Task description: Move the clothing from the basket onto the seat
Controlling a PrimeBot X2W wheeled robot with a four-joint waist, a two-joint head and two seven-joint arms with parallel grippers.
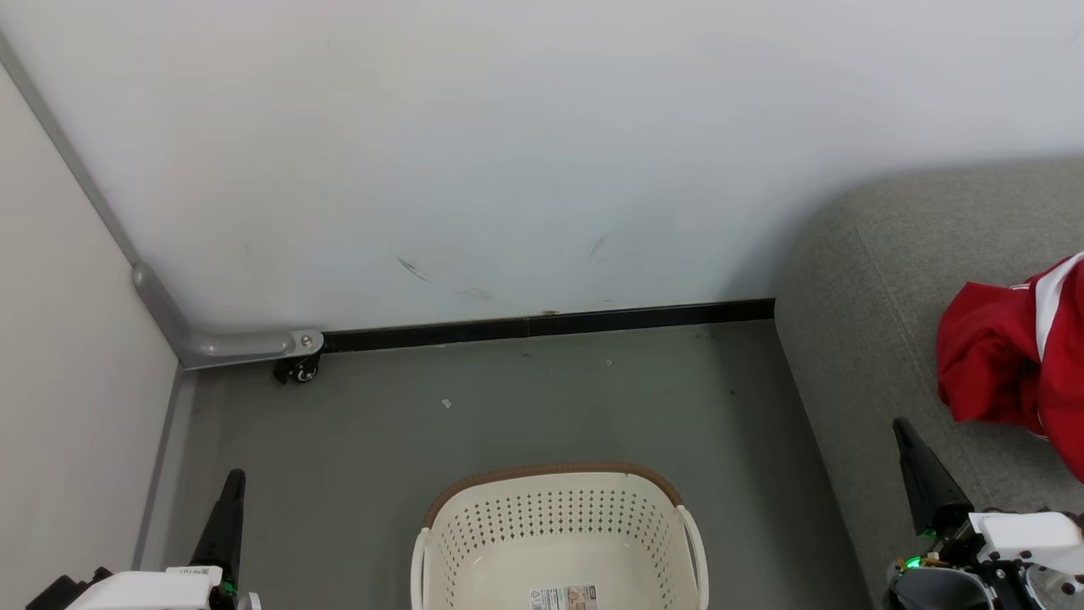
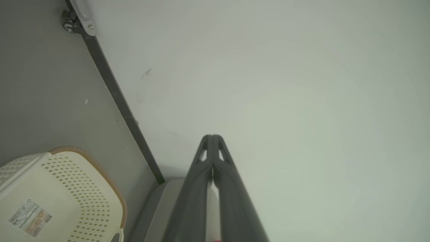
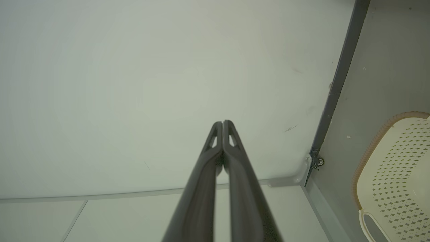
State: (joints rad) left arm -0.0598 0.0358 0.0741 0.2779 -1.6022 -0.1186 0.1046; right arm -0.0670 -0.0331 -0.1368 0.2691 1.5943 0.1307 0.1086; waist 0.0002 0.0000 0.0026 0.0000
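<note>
- Our left gripper [image 1: 235,485] is shut tight and holds nothing.
- Our right gripper [image 1: 903,428] is shut tight and holds nothing.
- We see the red clothing [image 1: 1008,356] lying in a heap on the grey seat [image 1: 872,280].
- The basket [image 1: 550,468] sits on the floor [image 1: 508,398] between our grippers, near the seat.

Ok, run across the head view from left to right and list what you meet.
Left gripper → small black castor wheel → cream laundry basket → right gripper → red clothing, lying on the grey sofa.
</note>
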